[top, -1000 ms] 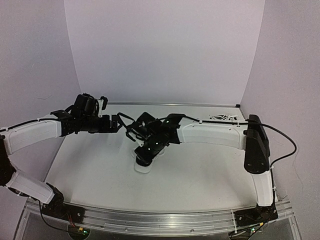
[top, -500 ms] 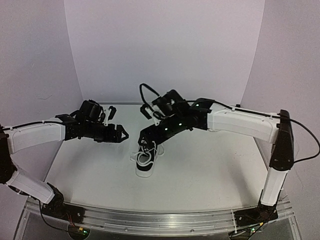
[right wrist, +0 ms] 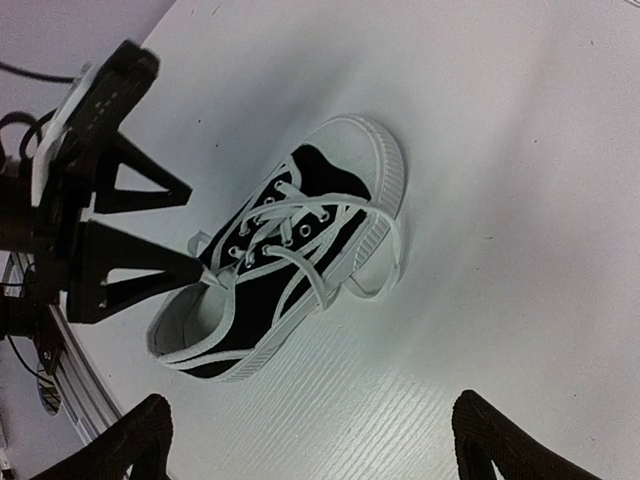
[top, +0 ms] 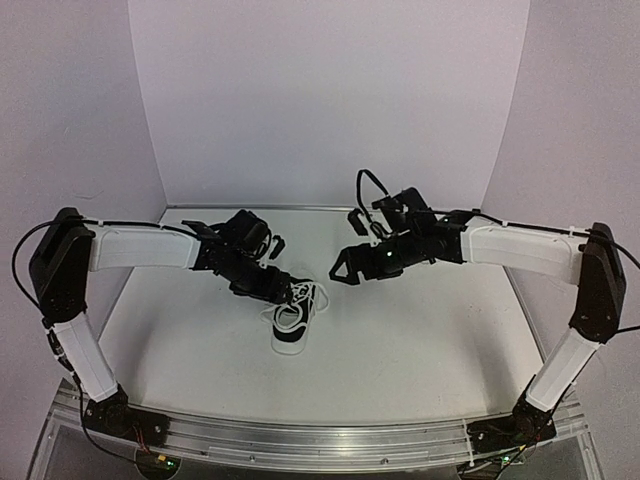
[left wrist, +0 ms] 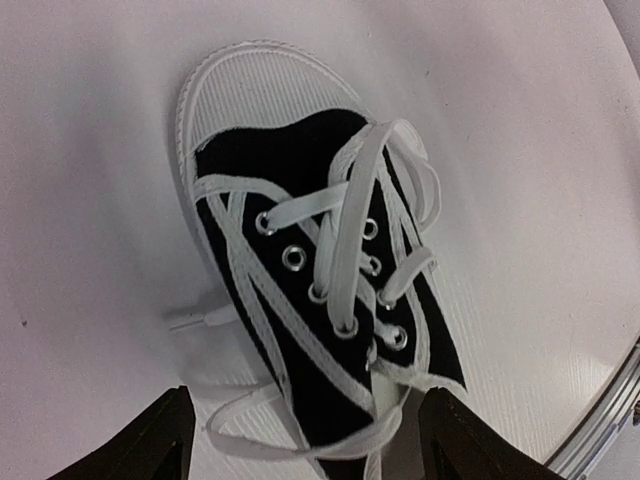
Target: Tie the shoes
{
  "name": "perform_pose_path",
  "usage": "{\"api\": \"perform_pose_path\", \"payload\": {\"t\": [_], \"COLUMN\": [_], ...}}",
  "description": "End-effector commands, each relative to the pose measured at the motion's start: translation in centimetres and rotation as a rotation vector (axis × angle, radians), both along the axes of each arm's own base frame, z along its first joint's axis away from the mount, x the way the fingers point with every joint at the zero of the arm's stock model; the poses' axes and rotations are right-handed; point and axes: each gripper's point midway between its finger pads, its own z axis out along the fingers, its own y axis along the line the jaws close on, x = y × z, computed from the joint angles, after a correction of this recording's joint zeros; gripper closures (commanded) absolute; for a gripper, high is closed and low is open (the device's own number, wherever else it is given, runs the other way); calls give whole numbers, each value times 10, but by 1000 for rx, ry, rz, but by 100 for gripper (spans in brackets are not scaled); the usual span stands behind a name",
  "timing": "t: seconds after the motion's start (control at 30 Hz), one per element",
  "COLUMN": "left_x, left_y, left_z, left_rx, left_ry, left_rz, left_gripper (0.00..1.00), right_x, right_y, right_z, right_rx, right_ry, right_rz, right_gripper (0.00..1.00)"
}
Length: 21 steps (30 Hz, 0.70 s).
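Note:
One of the shoes [top: 292,322], a small black sneaker with a white sole, lies on the table between the arms with its white laces [left wrist: 345,235] loose across the eyelets. A lace loop [left wrist: 290,430] hangs round its open heel end. My left gripper [top: 287,293] is open and low over that end. In the left wrist view its fingers [left wrist: 150,445] stand either side of the shoe [left wrist: 320,300]. In the right wrist view one left fingertip [right wrist: 195,268] touches the tongue. My right gripper [top: 343,270] hangs open to the shoe's right, apart from it, with nothing between its fingers [right wrist: 500,440].
The white table [top: 430,340] is shut in by a back wall and two side walls. An aluminium rail [top: 320,440] runs along the near edge by the arm bases. A lace end [right wrist: 375,290] trails on the table beside the shoe.
My right gripper has opened, let go at the shoe and drawn back up to the right. The left arm has swung in from the left and come down over the shoe.

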Motion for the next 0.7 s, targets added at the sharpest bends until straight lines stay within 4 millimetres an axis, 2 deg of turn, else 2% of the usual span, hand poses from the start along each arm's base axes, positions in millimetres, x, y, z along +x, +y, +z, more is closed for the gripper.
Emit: {"api": "perform_pose_path", "payload": {"t": [0.0, 0.1, 0.2, 0.37, 0.43, 0.5, 0.57, 0.67], "left_x": [7, 5, 4, 5, 9, 15, 21, 27], "left_y": [-10, -9, -9, -17, -19, -17, -17, -9], "left_z": [-6, -15, -23, -18, -7, 10, 37, 98], "left_rx": [19, 45, 62, 29, 3, -44, -155, -428], "left_ry": [15, 45, 75, 87, 72, 52, 23, -9], "left_rz": [-33, -31, -35, -46, -39, -27, -25, -31], "left_gripper": [20, 20, 27, 60, 76, 96, 100, 100], "right_x": [4, 5, 7, 9, 10, 12, 13, 12], "right_y": [-5, -11, -14, -14, -14, -14, -14, -16], "right_z": [16, 10, 8, 3, 4, 7, 15, 38], "right_rx": [68, 68, 79, 78, 83, 95, 112, 149], "right_ry": [-29, -22, -21, -27, -33, -42, -61, -122], "right_rz": [-11, -17, -15, -1, 5, 9, 17, 30], "right_gripper": [7, 7, 7, 6, 6, 7, 7, 7]}}
